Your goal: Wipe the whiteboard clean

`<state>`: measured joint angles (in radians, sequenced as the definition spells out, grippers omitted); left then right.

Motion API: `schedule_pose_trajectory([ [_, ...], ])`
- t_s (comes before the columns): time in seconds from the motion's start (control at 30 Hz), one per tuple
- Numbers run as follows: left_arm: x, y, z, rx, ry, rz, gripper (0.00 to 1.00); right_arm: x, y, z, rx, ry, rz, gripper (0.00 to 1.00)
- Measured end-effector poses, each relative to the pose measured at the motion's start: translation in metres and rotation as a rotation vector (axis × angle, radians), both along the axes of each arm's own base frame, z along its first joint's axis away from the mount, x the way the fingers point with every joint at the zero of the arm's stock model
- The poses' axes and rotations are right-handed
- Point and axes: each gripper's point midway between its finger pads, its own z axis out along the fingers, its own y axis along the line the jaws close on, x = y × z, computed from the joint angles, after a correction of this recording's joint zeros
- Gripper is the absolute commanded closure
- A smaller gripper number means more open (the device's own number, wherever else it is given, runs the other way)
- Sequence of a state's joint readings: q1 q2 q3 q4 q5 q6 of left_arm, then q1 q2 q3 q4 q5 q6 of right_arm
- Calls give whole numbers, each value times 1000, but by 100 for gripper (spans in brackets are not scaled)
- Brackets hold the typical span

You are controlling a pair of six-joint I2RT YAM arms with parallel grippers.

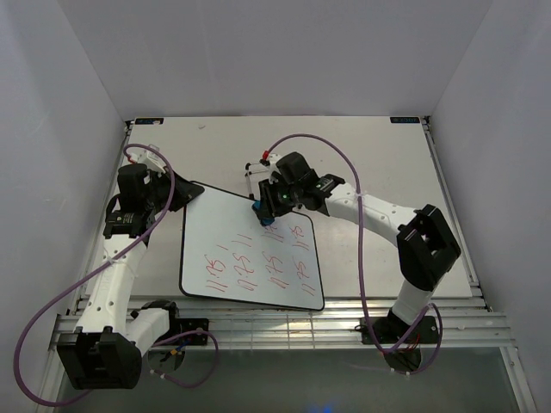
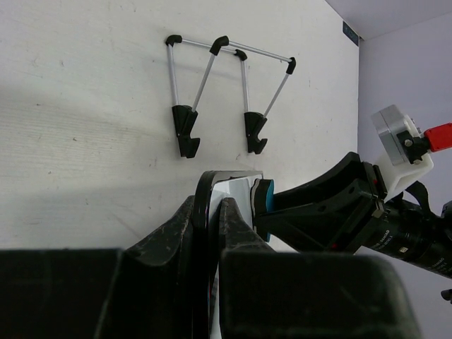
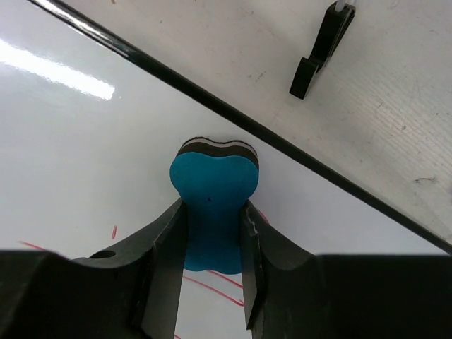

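Observation:
The whiteboard [image 1: 225,245] is tilted up off the table with red handwritten marks over its near half; it also shows in the right wrist view [image 3: 85,155]. My left gripper [image 1: 176,191] is shut on the board's far left corner, its rim [image 2: 205,187] clamped between the fingers. My right gripper [image 1: 263,209] is shut on the blue bone-shaped eraser [image 3: 212,201] and presses it on the board near its far right edge. The eraser [image 2: 263,198] shows edge-on in the left wrist view.
A thin silver wire stand [image 1: 256,172] lies on the table just beyond the board; it also shows in the left wrist view [image 2: 219,92]. White walls enclose the table on three sides. A metal rail [image 1: 284,323] runs along the near edge.

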<state>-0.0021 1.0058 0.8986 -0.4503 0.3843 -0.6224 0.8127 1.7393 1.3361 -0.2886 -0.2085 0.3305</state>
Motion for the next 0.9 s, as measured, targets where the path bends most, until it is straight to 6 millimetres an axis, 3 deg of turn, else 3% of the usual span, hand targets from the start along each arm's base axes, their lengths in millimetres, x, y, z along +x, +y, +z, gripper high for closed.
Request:
schedule_pose_trajectory([
  [0.1,0,0,1,0,-2,-1,100,-8,5,5,26,4,21,86],
  [0.2,0,0,2,0,-2,-1,100,-30,25,21,85,1,79,86],
  [0.4,-1,0,2,1,-1,0,100,-117,89,80,251,-26,298,85],
  [0.53,0,0,3,1,-3,-2,100,-158,109,103,322,-23,399,85],
  [0.6,-1,0,3,1,-3,-2,100,-159,110,103,319,-27,399,85],
  [0.73,0,0,3,1,-2,-2,100,-138,101,92,266,-48,318,85],
  [0.9,-1,0,3,1,-2,-2,100,-107,57,53,171,-43,185,86],
])
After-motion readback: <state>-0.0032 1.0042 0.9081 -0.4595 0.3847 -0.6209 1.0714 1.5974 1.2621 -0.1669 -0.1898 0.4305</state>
